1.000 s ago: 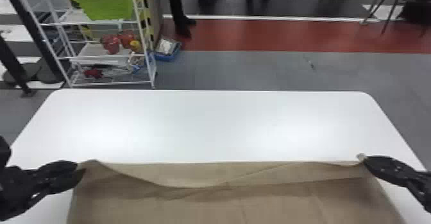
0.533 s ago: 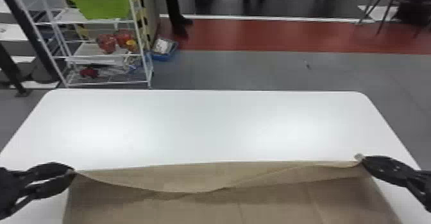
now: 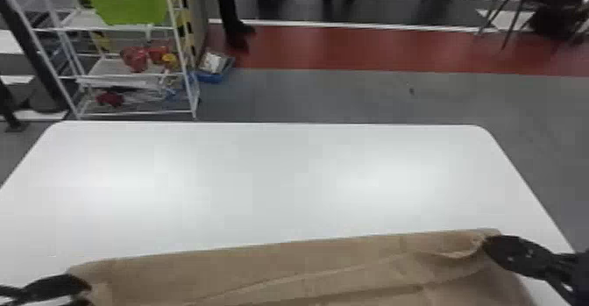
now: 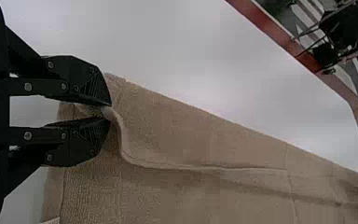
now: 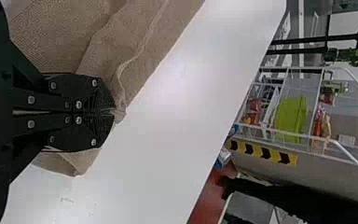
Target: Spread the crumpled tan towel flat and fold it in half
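Low at our left, our arm reaches in nearly level; the left gripper (image 3: 89, 295) is slightly parted around a fold of towel (image 3: 285, 263). Beyond the table (image 3: 271, 182), a rack (image 3: 140, 114) holds a green bin (image 3: 129, 2) above red items (image 3: 136, 58). Our towel spans the near side, rumpled. Rightmost, our arm angles inward, the right gripper (image 3: 485, 244) pinching its corner.
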Available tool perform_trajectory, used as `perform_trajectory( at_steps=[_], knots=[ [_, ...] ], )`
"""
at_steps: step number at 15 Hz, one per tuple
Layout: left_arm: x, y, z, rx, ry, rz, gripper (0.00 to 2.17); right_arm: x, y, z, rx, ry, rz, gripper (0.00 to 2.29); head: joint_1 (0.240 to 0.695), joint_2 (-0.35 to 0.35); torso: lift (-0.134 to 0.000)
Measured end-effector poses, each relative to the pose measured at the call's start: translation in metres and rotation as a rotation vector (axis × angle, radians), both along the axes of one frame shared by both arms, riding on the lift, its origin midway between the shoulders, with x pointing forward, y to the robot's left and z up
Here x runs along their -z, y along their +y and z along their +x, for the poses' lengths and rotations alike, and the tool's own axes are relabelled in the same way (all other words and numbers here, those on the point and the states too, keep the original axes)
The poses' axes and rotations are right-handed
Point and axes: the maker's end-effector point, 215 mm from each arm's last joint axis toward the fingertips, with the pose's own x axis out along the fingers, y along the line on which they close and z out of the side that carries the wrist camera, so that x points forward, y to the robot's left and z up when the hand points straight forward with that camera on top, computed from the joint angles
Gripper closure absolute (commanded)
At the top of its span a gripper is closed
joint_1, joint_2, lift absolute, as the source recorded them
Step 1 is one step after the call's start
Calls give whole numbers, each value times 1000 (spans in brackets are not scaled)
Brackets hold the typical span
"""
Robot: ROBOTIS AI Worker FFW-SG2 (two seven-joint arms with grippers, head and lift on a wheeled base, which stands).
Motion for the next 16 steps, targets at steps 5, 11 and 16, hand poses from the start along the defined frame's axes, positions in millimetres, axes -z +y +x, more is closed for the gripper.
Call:
perform_trajectory(
  at_steps=[5,11,16],
  knots=[
    [3,-6,-6,43,9,55,940,-8,7,1,-25,-7,-1,1325,695,-68,-123],
    [-13,-15,-48,91,39,109,940,-17,-20,-18,-3,11,-35,1325,695,-142,-123],
    [7,-22,-50,102,75,94,940,-3,-16,-19,-4,24,-18,1325,695,-154,-123]
  ],
)
